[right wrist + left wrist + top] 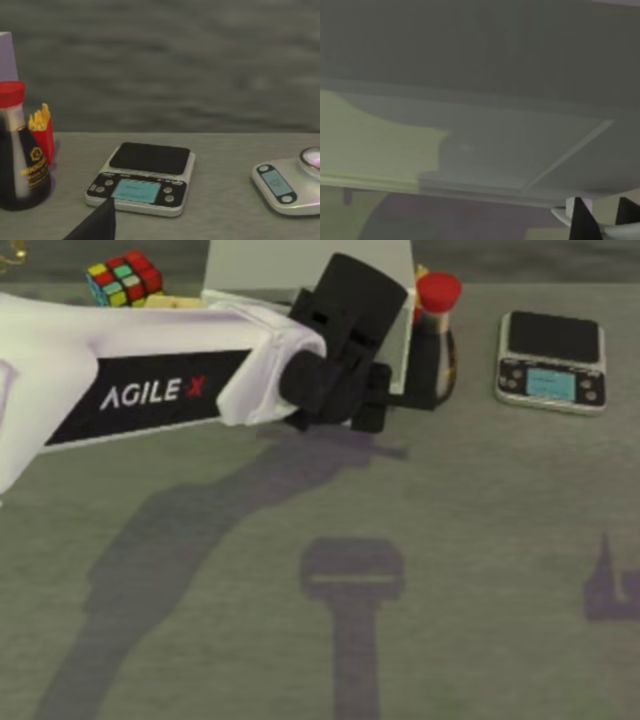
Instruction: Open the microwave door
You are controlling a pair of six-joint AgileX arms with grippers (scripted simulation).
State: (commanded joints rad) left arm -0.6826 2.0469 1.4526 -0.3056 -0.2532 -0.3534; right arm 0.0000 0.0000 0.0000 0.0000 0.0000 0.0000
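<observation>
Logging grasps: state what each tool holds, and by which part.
Cannot be told. The left tool sits at the front of the microwave, but no view shows a closed hold. The right tool, near the black-topped scale, holds nothing visible.

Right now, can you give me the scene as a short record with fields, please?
working arm: left gripper, reaching across the table's far side to the microwave
door state: cannot tell; the left wrist view shows only a grey panel close up
right arm: not seen in the top view
beside microwave: colour cube to its left, red-capped dark bottle and fries carton to its right
further right: black-and-silver scale, then a white scale
</observation>
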